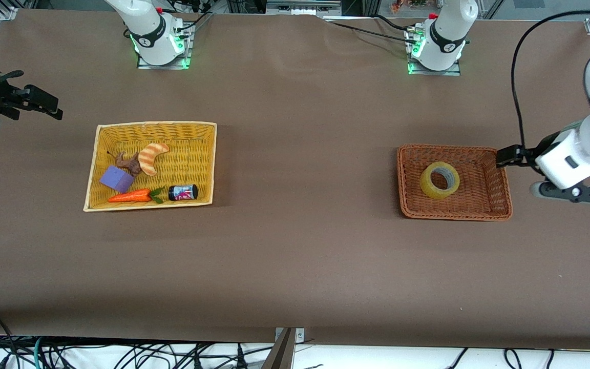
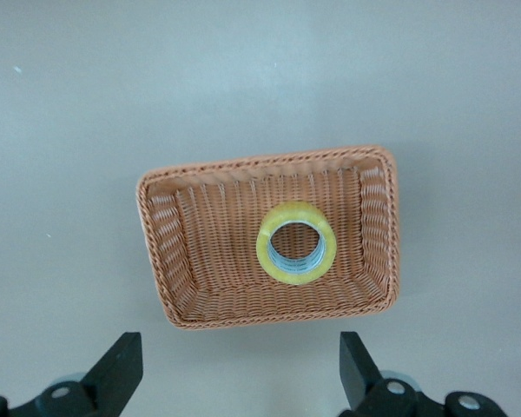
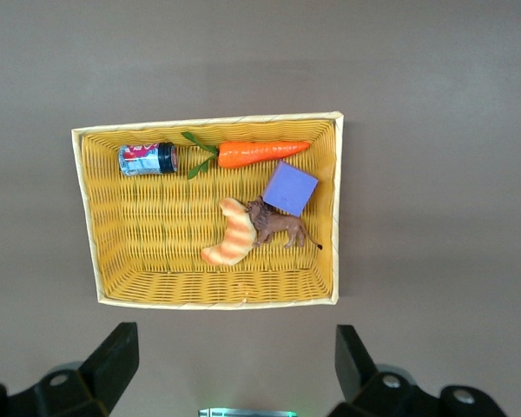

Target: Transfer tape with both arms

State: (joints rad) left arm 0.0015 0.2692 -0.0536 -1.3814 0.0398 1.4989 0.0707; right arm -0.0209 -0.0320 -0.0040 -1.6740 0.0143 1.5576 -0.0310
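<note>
The tape (image 1: 428,185), a yellowish ring with a grey core, lies flat in the brown wicker basket (image 1: 401,179) toward the left arm's end of the table. The left wrist view looks down on the tape (image 2: 295,211) inside the basket (image 2: 269,160). My left gripper (image 1: 502,156) hangs over the basket's outer edge, and the left gripper (image 2: 240,343) is open with nothing between its fingers. Over bare table toward the right arm's end, my right gripper (image 1: 51,107) hangs beside the yellow basket. The right gripper (image 3: 234,334) is also open and empty.
A yellow wicker basket (image 1: 92,169) holds a croissant (image 1: 151,158), a purple block (image 1: 116,179), a carrot (image 1: 130,196), a small dark can (image 1: 183,192) and a brown toy animal (image 1: 130,164). Brown table (image 1: 305,169) stretches between the two baskets.
</note>
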